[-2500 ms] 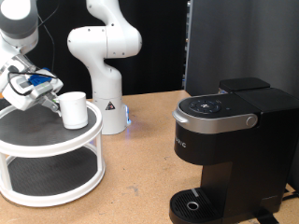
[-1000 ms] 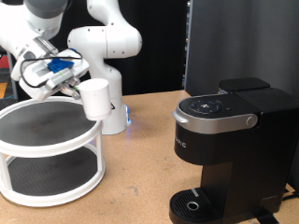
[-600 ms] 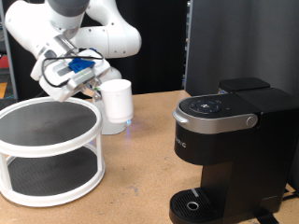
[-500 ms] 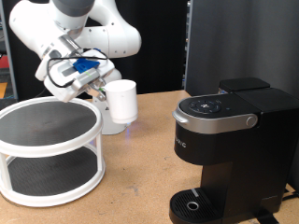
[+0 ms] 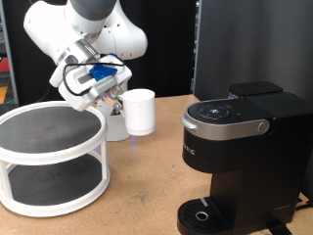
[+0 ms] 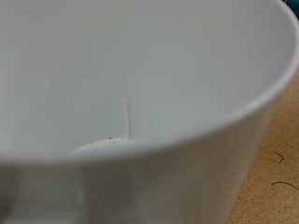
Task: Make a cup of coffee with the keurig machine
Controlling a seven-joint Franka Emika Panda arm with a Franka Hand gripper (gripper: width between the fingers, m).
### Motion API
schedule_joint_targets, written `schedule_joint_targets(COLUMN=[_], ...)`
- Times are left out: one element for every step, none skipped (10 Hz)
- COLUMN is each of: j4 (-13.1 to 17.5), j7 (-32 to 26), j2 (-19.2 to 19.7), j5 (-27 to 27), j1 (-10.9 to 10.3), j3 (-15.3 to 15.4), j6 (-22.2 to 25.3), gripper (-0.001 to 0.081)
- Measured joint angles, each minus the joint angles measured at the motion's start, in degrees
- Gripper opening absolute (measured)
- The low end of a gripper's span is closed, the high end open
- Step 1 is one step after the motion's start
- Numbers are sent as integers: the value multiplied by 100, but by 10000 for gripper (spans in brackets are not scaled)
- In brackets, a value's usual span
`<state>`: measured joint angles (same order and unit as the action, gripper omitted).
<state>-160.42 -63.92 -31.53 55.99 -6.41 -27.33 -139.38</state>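
The white cup (image 5: 140, 111) hangs upright in the air, held at its side by my gripper (image 5: 115, 101), which is shut on it. It floats between the round two-tier shelf (image 5: 49, 157) and the black keurig machine (image 5: 235, 157), above the wooden table. The machine stands at the exterior view's right with its silver-rimmed lid (image 5: 227, 117) down and its round drip base (image 5: 201, 215) bare. In the wrist view the cup (image 6: 140, 103) fills almost the whole picture, showing its white inside; my fingers are hidden there.
The shelf's dark top tier (image 5: 44, 127) holds nothing. My arm's white base (image 5: 115, 122) stands behind the cup. A dark panel (image 5: 245, 44) rises behind the machine. Wooden tabletop (image 5: 147, 186) lies between shelf and machine.
I lifted the cup off the shelf's top tier and carried it toward the exterior view's right, closer to the machine. The machine has not moved.
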Motion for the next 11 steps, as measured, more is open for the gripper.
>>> schedule_joint_targets(j4=[2, 1, -11, -32, -51, -56, -56, -50, -42, -33, -25], j7=[0, -4, -4, -9, -62, -176, -346, -558, -796, -1038, -1267], j2=[0, 4, 31, 102, 223, 367, 523, 682, 840, 998, 1151], j5=[0, -8, -46, -49, -1, 114, 316, 563, 833, 1097, 1343], j1=[0, 0, 0, -6, -36, -122, -243, -362, -474, -569, -647], j3=[-8, -17, -7, 35, 93, 122, 123, 123, 122, 122, 122], j6=[22, 56, 61, -12, -172, -361, -533, -666, -788, -873, -940], gripper=[65, 65, 65, 65, 65, 65, 65, 65, 65, 65, 65])
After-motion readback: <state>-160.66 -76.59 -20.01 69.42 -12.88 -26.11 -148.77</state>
